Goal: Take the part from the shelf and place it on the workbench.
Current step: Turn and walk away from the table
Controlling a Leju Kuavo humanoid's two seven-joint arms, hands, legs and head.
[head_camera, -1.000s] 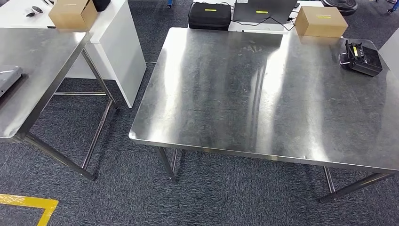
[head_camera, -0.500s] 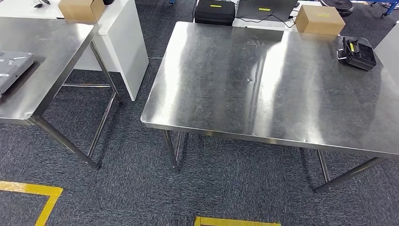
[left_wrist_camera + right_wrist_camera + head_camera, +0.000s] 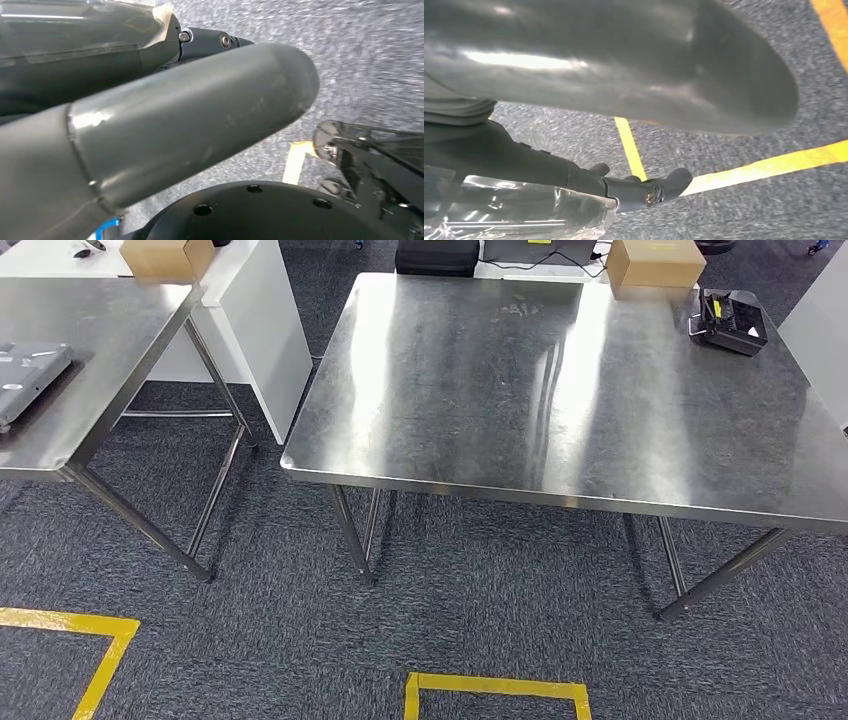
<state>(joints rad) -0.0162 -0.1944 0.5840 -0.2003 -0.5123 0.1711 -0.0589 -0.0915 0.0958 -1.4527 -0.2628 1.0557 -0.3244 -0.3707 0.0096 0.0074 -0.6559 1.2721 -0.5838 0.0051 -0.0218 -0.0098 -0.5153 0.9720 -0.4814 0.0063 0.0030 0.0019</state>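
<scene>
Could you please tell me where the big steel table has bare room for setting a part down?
Nearly all of the table is bare: the near edge, the middle and the left side. Only the far right corner is crowded, by the black device.

Table ahead, steel top, standing level on its legs.
The table is brushed stainless steel on thin metal legs over dark carpet, its near edge and middle bare and streaked with glare. The robot's own hand, a finger under clear film, shows in the right wrist view.
</scene>
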